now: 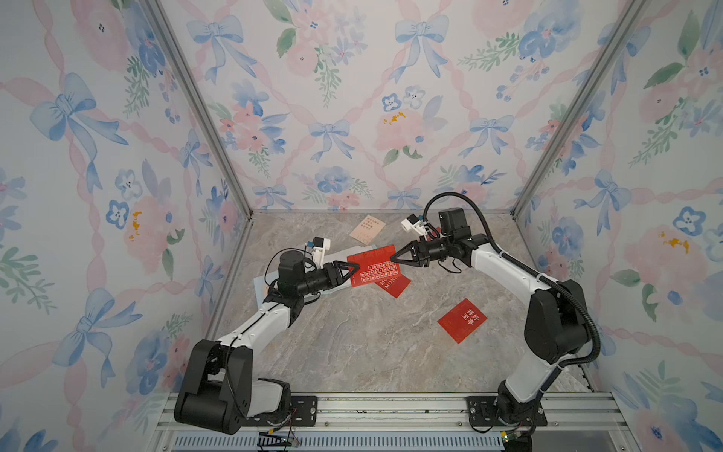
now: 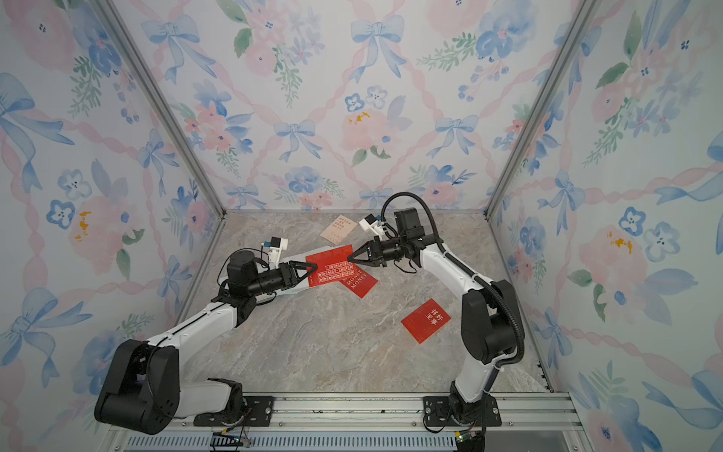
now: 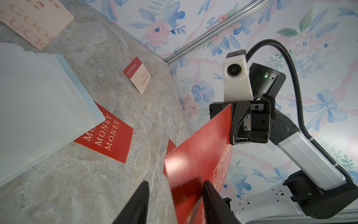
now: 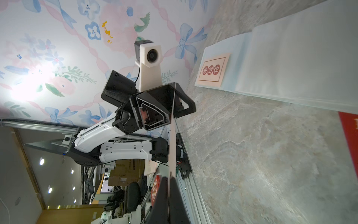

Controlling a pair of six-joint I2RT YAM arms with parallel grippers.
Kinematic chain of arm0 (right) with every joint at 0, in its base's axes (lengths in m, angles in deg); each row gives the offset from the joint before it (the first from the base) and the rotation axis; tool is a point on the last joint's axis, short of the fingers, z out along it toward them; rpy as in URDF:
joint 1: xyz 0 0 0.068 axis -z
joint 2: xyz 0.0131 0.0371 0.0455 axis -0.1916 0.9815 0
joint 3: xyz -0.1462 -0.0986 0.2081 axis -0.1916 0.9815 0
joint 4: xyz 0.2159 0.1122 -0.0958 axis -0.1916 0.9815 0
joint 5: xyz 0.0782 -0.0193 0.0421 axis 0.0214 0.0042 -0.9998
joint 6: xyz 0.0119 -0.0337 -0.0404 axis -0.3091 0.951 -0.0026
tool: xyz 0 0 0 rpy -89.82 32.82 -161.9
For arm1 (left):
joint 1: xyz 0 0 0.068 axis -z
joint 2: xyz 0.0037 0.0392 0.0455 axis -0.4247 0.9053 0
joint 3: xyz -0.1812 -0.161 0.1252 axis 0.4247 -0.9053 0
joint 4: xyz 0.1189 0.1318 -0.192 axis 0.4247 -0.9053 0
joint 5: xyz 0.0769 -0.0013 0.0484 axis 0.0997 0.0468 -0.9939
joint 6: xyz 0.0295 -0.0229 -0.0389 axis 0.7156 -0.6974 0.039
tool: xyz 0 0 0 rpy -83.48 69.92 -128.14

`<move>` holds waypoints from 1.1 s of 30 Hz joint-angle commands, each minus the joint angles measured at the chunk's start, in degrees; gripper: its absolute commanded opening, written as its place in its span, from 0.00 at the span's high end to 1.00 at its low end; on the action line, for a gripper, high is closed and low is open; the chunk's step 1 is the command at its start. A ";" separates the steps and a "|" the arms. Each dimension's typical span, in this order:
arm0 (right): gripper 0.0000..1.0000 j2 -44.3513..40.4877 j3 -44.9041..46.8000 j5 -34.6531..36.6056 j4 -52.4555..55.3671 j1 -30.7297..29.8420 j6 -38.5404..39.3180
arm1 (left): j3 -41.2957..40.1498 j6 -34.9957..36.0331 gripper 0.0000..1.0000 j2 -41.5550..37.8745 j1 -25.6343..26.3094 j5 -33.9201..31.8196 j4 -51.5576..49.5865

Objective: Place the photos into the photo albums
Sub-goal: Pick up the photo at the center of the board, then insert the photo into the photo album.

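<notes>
- The right gripper [image 1: 392, 260] is pinched tight on the 3 o'clock edge of the held card [image 1: 372, 267]. This is a red card with a white grid print, held tilted off the table [image 1: 352, 352].
- In the right wrist view this card runs edge-on, a thin line clamped between the closed fingers [image 4: 179, 205].
- The left gripper [image 1: 357, 267] meets the same card at its 9 o'clock edge, with its jaws partly apart and astride that edge.
- In the left wrist view the card passes between the two fingers [image 3: 215, 203], close against one and clear of the other. Blur hides whether it touches.
- The held card hangs at about 12 o'clock from the table's middle.
- The album [image 1: 259, 287] lies open at 10 o'clock, partly under the left arm [image 1: 254, 325].
- The MONEY card [image 1: 396, 285] lies flat at 5 o'clock of the held card, with one corner under an album page.
- The cream card [image 1: 367, 231], printed GOOD LUCK, lies at 12 o'clock near the table's far edge.
- The character card [image 1: 462, 321], a red one, lies at 4 o'clock, well apart from the rest.
- The two-tone card [image 3: 138, 75], red and cream, shows whole only in the left wrist view, flat on the table.
- The disc card [image 4: 213, 70], cream with three red discs, lies on the album's pale blue part. Whether it is in a sleeve cannot be told.
</notes>
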 commanded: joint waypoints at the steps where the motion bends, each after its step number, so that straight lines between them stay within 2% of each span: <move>1: 1.00 2.72 -2.72 -0.58 8.92 -0.63 6.32 | 0.09 0.00 0.57 -0.28 -0.30 1.24 1.51; 5: 1.00 3.60 -2.52 0.60 8.91 -0.01 6.35 | -0.08 -0.67 0.72 -0.94 -1.10 1.25 1.57; 10: 1.00 3.34 -0.89 0.80 5.29 0.97 3.67 | -0.50 -0.93 0.76 -1.34 -1.95 1.28 1.53; 16: 1.00 4.54 -1.17 1.05 2.62 0.04 1.67 | -0.64 -1.17 1.00 -1.61 -2.01 0.45 1.50; 18: 0.99 4.97 -1.04 1.14 0.86 -0.02 0.56 | -0.66 -1.21 1.00 -1.72 -2.09 0.44 1.50; 22: 0.86 6.73 -1.84 2.17 -0.08 -0.44 -0.55 | -1.54 -3.46 1.00 -2.05 -3.63 -0.28 1.51; 24: 0.72 7.51 -2.49 3.71 0.96 -0.50 0.04 | -2.77 -4.11 1.00 -2.33 -5.59 -0.69 1.50; 25: 0.67 8.02 -3.10 4.77 2.62 -0.42 1.35 | -3.61 -4.41 1.00 -2.42 -7.12 -0.62 1.52; 27: 0.63 8.84 -4.23 6.50 5.62 -0.47 3.48 | -5.78 -5.67 1.00 -2.79 -11.04 -0.57 1.50; 33: 0.62 11.56 -5.28 7.46 7.12 -1.00 4.77 | -12.21 -6.61 1.00 -2.71 -25.64 1.91 1.40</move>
